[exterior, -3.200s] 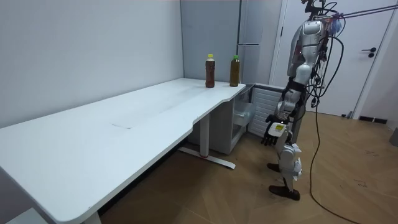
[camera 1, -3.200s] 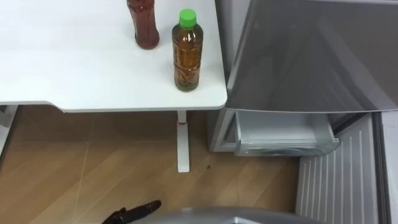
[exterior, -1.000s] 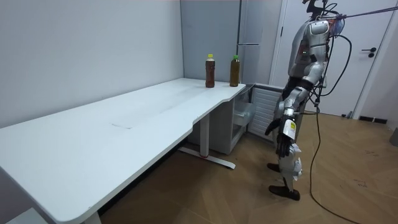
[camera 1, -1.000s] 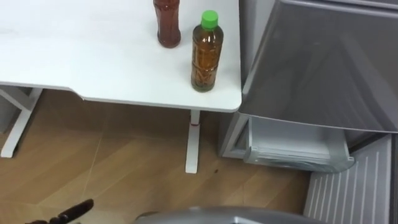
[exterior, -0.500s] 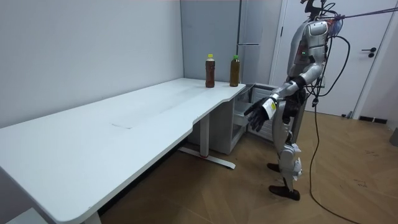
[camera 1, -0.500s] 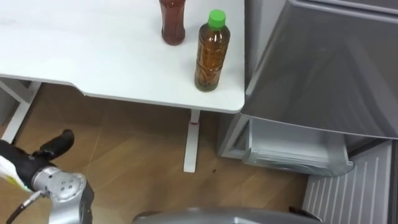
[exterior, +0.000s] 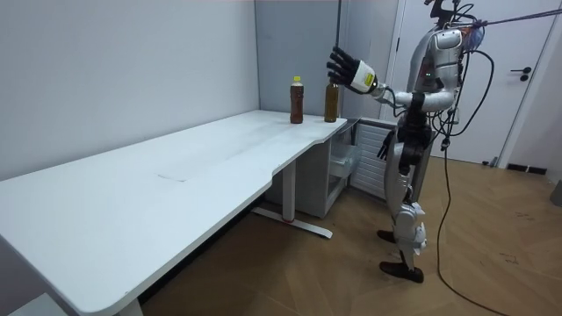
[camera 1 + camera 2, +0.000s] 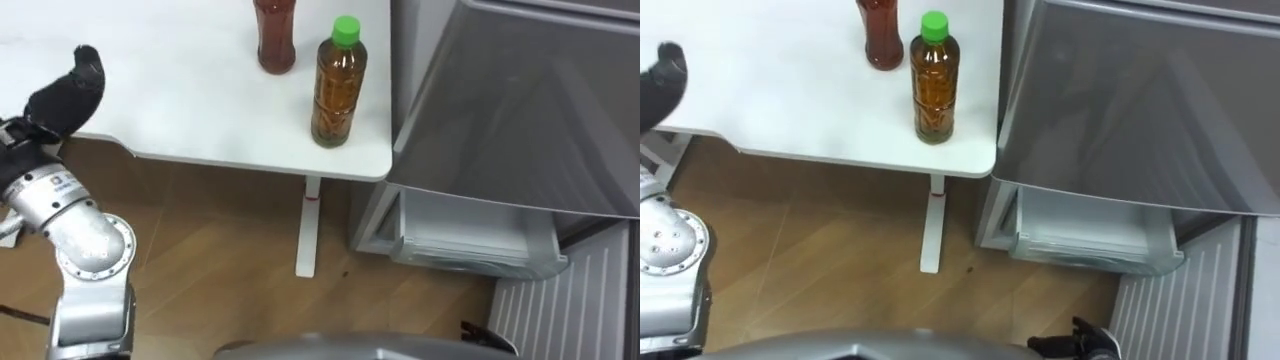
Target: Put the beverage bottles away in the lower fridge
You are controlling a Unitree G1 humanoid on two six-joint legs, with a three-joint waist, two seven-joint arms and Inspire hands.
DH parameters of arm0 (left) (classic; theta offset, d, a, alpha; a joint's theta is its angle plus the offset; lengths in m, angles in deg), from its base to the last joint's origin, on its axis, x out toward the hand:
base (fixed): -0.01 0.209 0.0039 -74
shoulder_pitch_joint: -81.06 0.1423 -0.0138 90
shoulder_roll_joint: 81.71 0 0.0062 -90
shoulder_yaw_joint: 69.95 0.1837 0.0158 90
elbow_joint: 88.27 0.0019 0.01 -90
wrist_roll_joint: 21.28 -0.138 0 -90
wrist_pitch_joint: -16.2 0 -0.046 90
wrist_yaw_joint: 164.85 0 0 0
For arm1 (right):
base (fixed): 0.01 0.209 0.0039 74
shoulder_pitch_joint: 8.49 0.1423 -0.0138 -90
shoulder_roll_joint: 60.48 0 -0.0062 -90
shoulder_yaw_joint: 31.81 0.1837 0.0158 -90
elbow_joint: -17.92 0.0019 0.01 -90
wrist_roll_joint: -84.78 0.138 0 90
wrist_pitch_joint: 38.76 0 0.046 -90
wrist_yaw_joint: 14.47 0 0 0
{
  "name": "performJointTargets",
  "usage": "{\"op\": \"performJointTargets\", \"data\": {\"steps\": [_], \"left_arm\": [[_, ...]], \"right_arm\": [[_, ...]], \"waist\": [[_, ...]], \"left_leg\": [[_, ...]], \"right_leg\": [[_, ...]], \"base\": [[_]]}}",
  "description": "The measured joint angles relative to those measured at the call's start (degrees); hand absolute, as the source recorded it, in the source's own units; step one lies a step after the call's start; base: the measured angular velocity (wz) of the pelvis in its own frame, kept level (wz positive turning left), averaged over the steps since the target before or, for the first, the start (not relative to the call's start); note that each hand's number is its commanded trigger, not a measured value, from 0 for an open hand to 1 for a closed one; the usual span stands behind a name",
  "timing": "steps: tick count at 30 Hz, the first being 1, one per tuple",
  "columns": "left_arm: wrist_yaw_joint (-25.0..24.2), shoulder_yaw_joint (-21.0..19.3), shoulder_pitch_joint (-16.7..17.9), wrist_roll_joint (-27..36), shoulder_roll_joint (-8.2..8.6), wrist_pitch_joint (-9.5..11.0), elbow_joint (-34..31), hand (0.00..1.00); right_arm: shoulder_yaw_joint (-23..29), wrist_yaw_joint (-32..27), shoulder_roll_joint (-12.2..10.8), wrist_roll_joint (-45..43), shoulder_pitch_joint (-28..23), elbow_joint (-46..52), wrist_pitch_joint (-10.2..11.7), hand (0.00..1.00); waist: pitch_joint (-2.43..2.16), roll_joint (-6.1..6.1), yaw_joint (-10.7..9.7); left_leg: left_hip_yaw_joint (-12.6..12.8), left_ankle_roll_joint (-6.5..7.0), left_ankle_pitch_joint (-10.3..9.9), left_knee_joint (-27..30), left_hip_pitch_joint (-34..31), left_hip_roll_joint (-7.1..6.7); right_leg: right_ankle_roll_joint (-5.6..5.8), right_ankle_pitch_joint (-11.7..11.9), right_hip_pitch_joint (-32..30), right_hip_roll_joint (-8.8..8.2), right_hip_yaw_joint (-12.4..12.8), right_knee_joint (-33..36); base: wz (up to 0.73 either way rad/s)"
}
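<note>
Both drinks — the green-capped bottle (image 8: 338,85) and the darker bottle (image 8: 276,35) just beyond it — stand at the white table's (image 8: 180,110) right edge beside the open lower fridge drawer (image 8: 470,235), while the left hand (image 8: 62,90), raised to their left with fingers loosely spread and empty, seems poised to reach.

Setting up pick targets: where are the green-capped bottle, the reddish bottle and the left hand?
green-capped bottle (image 8: 338,95), left eye view, amber body.
reddish bottle (image 8: 276,42), left eye view, lower body.
left hand (image 8: 60,95), left eye view, middle of the hand.
</note>
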Motion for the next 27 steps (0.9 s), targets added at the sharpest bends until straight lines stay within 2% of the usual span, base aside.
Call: {"op": "performJointTargets", "data": {"steps": [2, 4, 9, 10, 14, 17, 21, 27], "left_arm": [[-1.6, 1.9, -1.2, -2.1, -0.09, 0.0, -1.6, 0.0], [-3.1, 2.9, -2.3, -3.9, -0.24, 0.0, -2.2, 0.0], [-6.7, 6.5, -2.9, -5.8, -0.42, 0.0, -6.0, 0.0], [-7.5, 8.1, -3.6, -5.8, -0.45, 0.0, -6.8, 0.0], [-11.0, 12.8, -6.7, -6.0, -0.54, 0.0, -7.0, 0.0], [-13.1, 15.8, -7.3, -6.5, -0.63, 0.0, -7.0, 0.0], [-13.8, 17.5, -7.3, -9.6, -1.21, 0.0, -7.0, 0.0], [-16.2, 18.1, -7.5, -12.7, -2.75, 0.0, -7.0, 0.0]], "right_arm": [[-0.7, 0.4, 0.1, -0.2, 1.6, -1.9, 0.6, 0.0], [-1.1, 0.6, 0.1, -0.3, 2.3, -2.2, 0.6, 0.0], [-1.3, 0.6, 0.1, 0.3, 2.5, -2.2, 0.8, 0.0], [-1.7, 0.6, 0.2, 0.5, 2.8, -2.5, 0.9, 0.0], [-2.6, 0.6, 0.1, 0.6, 3.8, -2.9, 1.1, 0.0], [-4.0, 0.7, 0.3, 0.6, 3.8, -2.8, 1.2, 0.0], [-4.4, 1.3, 0.3, 1.9, 3.8, -2.8, 1.7, 0.0], [-4.6, 2.0, 0.2, 2.7, 4.0, -3.4, 1.7, 0.0]], "waist": [[0.32, -0.02, -0.5], [0.43, 0.04, -1.3], [0.38, 0.26, -3.1], [0.26, 0.1, -3.5], [0.25, 0.22, -4.6], [0.3, 0.06, -5.2], [0.42, -0.11, -5.7], [0.38, -0.33, -6.0]], "left_leg": [[0.0, 0.0, 0.0, 0.1, -0.1, -0.02], [-0.1, 0.0, 0.0, 0.2, -0.6, -0.02], [-0.1, 0.0, 0.0, 0.5, -1.3, -0.04], [-0.1, 0.0, 0.0, 0.5, -1.3, -0.04], [0.1, 0.0, 0.0, 0.5, -1.0, -0.03], [0.2, 0.0, 0.0, 0.5, -0.5, -0.03], [1.0, 0.0, 0.0, 0.4, -0.1, 0.01], [1.5, 0.0, 0.0, 0.4, 0.0, -0.01]], "right_leg": [[0.0, 0.0, -0.1, -0.04, -0.1, 0.0], [0.01, 0.0, -0.3, -0.06, -0.4, -0.1], [-0.01, 0.0, -1.2, -0.05, -0.4, -0.1], [-0.01, 0.0, -1.2, -0.08, -0.3, 0.1], [-0.01, 0.0, -0.9, -0.05, -0.1, 0.1], [-0.01, 0.0, -0.7, -0.04, 0.1, 0.1], [0.01, 0.0, -0.5, 0.03, 1.2, 0.1], [0.12, 0.1, -0.5, 0.06, 1.7, 0.0]], "base": [[0.02], [0.06], [0.01], [0.0], [-0.02], [-0.01], [-0.09], [-0.03]]}}
